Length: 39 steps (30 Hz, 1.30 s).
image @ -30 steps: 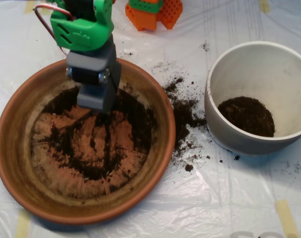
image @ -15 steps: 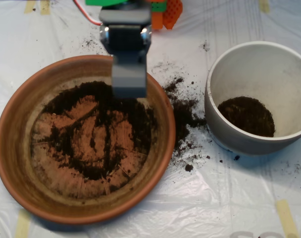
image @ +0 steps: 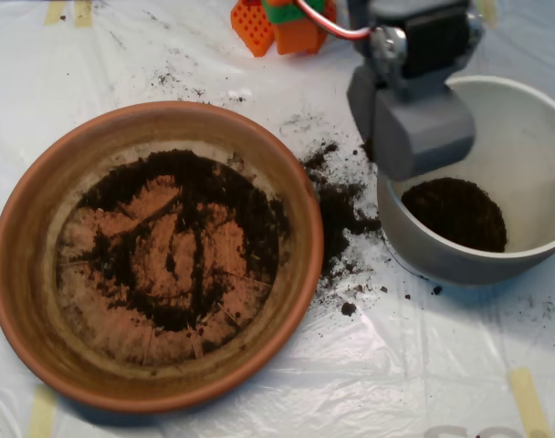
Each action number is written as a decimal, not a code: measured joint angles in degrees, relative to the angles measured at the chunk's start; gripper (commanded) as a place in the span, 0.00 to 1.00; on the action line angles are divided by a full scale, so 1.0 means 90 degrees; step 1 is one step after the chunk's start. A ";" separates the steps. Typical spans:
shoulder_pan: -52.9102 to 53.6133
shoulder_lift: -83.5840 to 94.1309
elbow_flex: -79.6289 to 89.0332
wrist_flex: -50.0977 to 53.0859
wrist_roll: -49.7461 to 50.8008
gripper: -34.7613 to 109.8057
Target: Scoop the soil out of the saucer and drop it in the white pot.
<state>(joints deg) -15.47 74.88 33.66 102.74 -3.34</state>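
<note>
The terracotta saucer sits at the left, with dark soil spread thinly over its floor in streaks and a thicker band along the far side. The white pot stands at the right, and a round patch of soil lies on its bottom. My grey scoop hangs over the pot's left rim, partly above the inside. Its shells look shut, and whatever is inside them is hidden.
Spilled soil lies on the plastic sheet between saucer and pot, with crumbs scattered farther out. An orange and green block sits at the top edge. Tape strips hold the sheet down.
The scoop rose from the saucer's far side and swung right, over the rim, to the pot's left edge. Soil in the saucer looks slightly rearranged where it left.
</note>
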 measured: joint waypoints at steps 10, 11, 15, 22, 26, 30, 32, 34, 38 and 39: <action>-0.1143 -0.0059 0.0176 0.0000 0.0117 0.31; -0.1143 -0.0059 0.0195 0.0000 0.0117 0.31; -0.1045 -0.0029 0.0371 0.0000 0.0107 0.32; -0.1113 0.1055 0.2207 -0.0576 0.0000 0.39; -0.1182 0.2109 0.4004 -0.1426 -0.0107 0.38; -0.1074 0.2295 0.4199 -0.1602 -0.0156 0.40; -0.0977 0.2305 0.4199 -0.1631 -0.0156 0.40; -0.0977 0.2305 0.4199 -0.1641 -0.0117 0.41; -0.1025 0.2305 0.4199 -0.1641 -0.0156 0.40; -0.1006 0.2305 0.4199 -0.1631 -0.0137 0.41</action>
<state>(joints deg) -24.52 95.62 71.46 88.07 -4.57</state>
